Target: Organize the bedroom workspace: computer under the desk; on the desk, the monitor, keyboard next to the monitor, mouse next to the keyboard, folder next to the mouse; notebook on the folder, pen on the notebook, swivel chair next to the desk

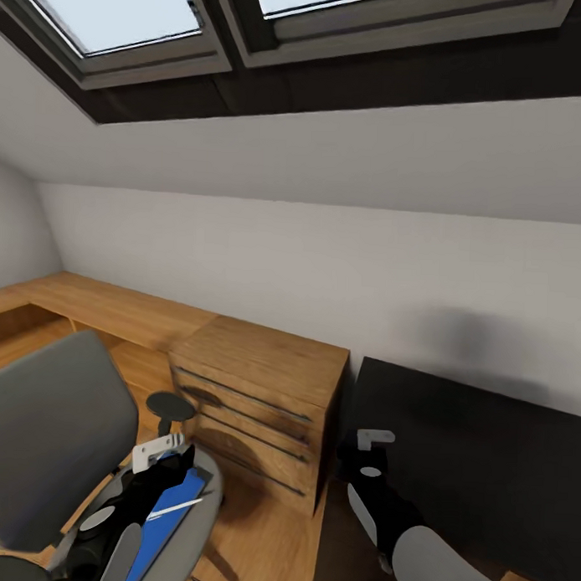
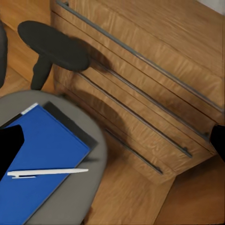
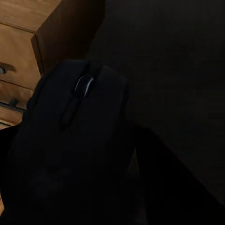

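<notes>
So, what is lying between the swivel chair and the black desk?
The light wooden drawer cabinet stands between the swivel chair and the desk, with bare wooden floor before it. The head view shows this.

Daylight is being admitted through the skylights [image 1: 124, 21] overhead, and the white wall [image 1: 325, 258] is being evenly lit. A soft shadow is being cast on it above the desk [image 1: 485, 465]. The right wrist view is being left very dim, the mouse [image 3: 79, 140] barely being distinguished. Straight lines are being kept straight at the head view's edges.

Blk arms [image 1: 383, 503] (grey/white shells)
</notes>
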`<state>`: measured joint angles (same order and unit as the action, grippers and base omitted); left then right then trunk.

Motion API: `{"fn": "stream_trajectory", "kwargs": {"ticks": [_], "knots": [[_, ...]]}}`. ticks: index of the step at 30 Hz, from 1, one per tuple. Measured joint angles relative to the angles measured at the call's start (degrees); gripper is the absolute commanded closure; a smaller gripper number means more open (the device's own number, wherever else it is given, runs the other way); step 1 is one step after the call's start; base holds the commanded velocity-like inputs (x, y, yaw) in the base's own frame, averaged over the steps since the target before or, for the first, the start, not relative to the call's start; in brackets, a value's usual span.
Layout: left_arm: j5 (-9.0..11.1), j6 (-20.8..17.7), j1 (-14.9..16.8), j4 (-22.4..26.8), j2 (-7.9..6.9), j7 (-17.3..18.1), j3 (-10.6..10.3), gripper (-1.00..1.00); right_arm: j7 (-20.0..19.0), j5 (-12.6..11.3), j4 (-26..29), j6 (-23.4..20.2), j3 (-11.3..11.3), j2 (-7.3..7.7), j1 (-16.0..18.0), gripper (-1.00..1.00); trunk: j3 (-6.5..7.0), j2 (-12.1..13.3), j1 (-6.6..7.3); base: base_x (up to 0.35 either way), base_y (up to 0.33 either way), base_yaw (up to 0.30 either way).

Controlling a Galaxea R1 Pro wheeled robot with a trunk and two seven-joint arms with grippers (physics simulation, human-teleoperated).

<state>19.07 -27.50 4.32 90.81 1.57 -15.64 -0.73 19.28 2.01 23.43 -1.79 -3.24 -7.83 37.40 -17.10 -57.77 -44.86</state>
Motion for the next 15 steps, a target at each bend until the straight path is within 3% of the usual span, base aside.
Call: {"fn": "stream_trajectory", "kwargs": {"ticks": [10,15], "knots": [[0.1,-0.1,0.0,1.3,0.01,0.1,0.0,-1.00,0.2,-0.1,-0.1,-0.3,3.8,1.33,0.1,1.00,0.00,0.0,-0.02,0.050,-0.028,0.000],[0.3,-0.1,0.0,1.8,0.09,-0.1,0.3,-1.00,0.1,-0.1,-0.1,-0.3,4.0,1.35,0.1,1.00,0.00,0.0,-0.03,0.000,0.000,0.000]]}}
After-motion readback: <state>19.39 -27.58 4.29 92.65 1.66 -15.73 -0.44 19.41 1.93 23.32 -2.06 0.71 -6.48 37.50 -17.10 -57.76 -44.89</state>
